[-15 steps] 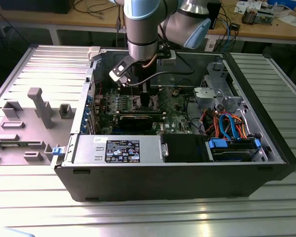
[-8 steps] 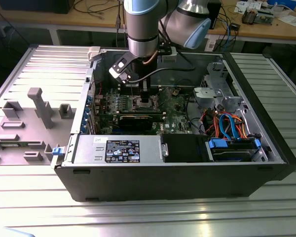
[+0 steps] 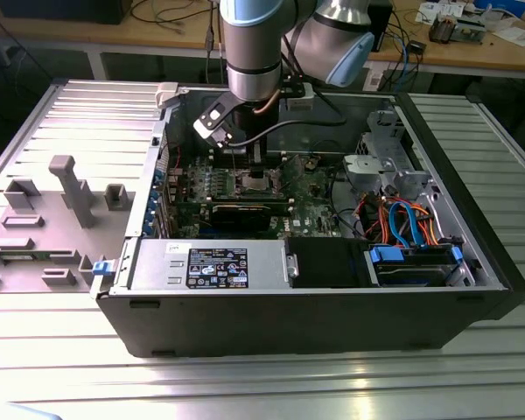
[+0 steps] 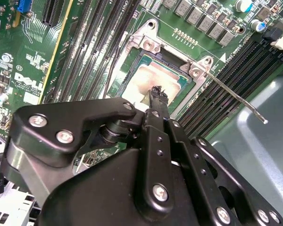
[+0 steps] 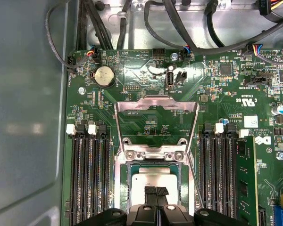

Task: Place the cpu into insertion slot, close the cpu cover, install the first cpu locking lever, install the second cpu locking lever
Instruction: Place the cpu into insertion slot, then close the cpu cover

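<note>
- The table (image 3: 262, 385), a ribbed metal surface, is carrying an open computer case (image 3: 315, 319) that is lying on its side, across the middle and toward the edge at the exterior view's right.
- A grey fixture tray (image 3: 61, 201) is resting near the table's edge at the exterior view's left, just beside the case.
- Along the case's near wall, a power supply (image 3: 210, 262) and a blue drive bay (image 3: 416, 262) are sitting side by side.
- Beyond them, the green motherboard (image 3: 315, 206) is lying flat in the case floor.
- The arm (image 3: 254, 44) is reaching down from above into the case, over the board's middle.
- The hand (image 4: 156, 92) is pointing down at the socket with its fingers pressed together and nothing pinched between them.
- The fingertips are meeting the top of the cpu (image 4: 148, 75); actual contact cannot be confirmed.
- The cpu is sitting flat inside the insertion slot (image 5: 124, 186), between two banks of memory slots (image 5: 89, 179).
- The cpu cover (image 5: 155, 100) is standing swung open off the slot, hinged at the slot's edge, with green board showing through its window.
- One locking lever (image 4: 236, 96) is sticking out free from the slot's corner, across the neighbouring memory slots.
- Past the cover, a coin battery (image 5: 104, 75) is sitting on the board.
</note>
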Robot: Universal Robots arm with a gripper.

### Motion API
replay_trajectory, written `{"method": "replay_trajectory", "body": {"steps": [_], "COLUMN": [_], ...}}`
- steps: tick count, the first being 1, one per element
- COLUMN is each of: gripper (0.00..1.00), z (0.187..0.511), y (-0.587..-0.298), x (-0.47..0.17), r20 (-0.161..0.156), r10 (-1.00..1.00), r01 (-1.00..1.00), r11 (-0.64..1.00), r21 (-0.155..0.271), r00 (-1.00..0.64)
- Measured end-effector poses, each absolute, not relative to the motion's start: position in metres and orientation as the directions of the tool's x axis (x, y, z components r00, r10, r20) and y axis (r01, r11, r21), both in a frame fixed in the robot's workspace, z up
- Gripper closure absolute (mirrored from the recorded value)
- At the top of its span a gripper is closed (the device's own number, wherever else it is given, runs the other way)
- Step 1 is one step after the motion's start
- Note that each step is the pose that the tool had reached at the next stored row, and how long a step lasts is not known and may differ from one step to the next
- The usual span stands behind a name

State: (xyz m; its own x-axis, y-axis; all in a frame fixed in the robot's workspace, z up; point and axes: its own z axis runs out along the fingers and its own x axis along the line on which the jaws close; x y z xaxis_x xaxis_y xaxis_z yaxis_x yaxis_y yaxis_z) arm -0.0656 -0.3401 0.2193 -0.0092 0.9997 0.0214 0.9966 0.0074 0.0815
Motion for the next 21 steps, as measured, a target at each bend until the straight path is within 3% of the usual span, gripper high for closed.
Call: {"method": "replay_trajectory", "body": {"steps": [15, 17, 21], "gripper": [0.89, 0.89, 0.89], "z": [0.219, 0.219, 0.219], "y": [-0.340, -0.340, -0.340], "x": [-0.065, -0.053, -0.052], "r20": [0.021, 0.010, 0.009], "r10": [1.000, 1.000, 1.000], "r01": [0.997, 0.999, 0.999], "r11": [0.007, 0.008, 0.008], "r21": [0.081, 0.042, 0.040], "r00": [-0.009, -0.009, -0.009]}}
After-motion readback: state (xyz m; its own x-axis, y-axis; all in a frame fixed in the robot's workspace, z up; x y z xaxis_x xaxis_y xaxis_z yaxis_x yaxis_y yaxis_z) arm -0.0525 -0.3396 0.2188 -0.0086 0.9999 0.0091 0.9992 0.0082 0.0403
